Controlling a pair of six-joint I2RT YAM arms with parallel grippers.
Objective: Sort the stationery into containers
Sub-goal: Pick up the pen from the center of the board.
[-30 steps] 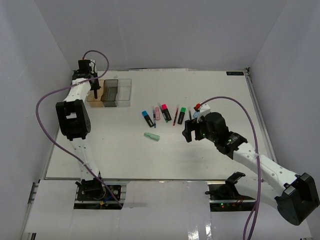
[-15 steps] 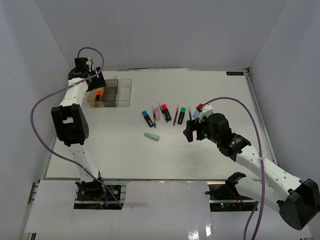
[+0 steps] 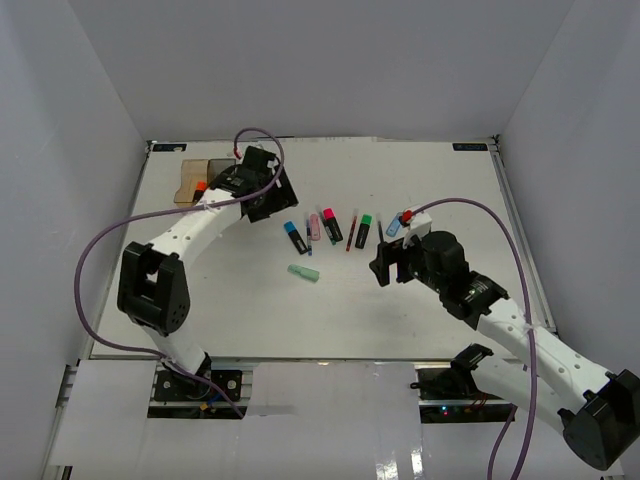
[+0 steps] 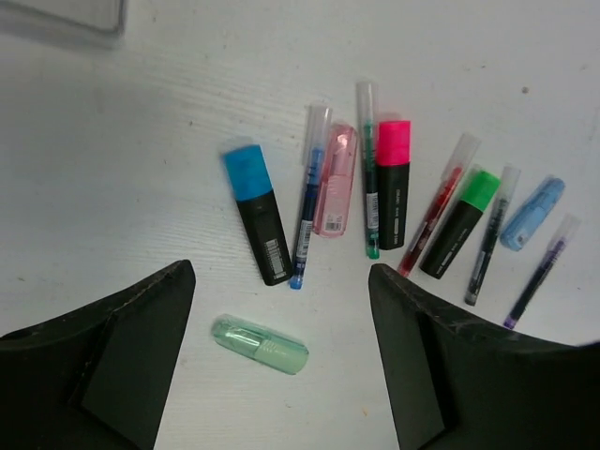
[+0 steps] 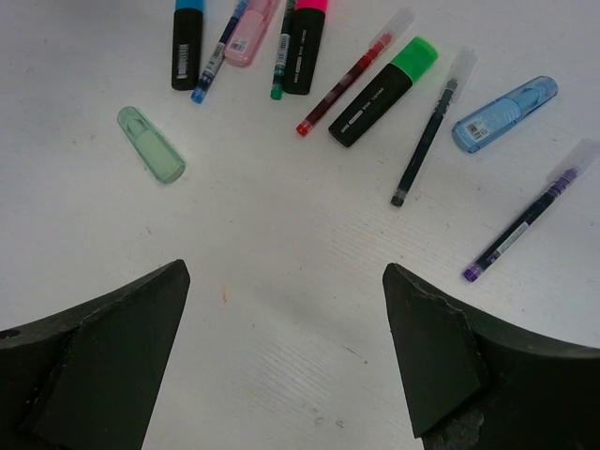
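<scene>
The stationery lies spread mid-table: a blue-capped highlighter, a pink-capped one, a green-capped one, several thin pens, a pink piece, a blue piece and a mint piece. My left gripper hovers open above them, nothing between its fingers; in the top view it sits just left of the row. The amber container holds an orange-capped highlighter; my left arm hides the clear container and part of the dark one. My right gripper hangs open over bare table near the mint piece.
A corner of a clear bin shows at the top left of the left wrist view. The left arm's purple cable loops over the table's left side. White walls close in the table.
The left gripper opened over the amber container, leaving the orange-capped highlighter there, then swung right to above the stationery. The right arm barely moved.
</scene>
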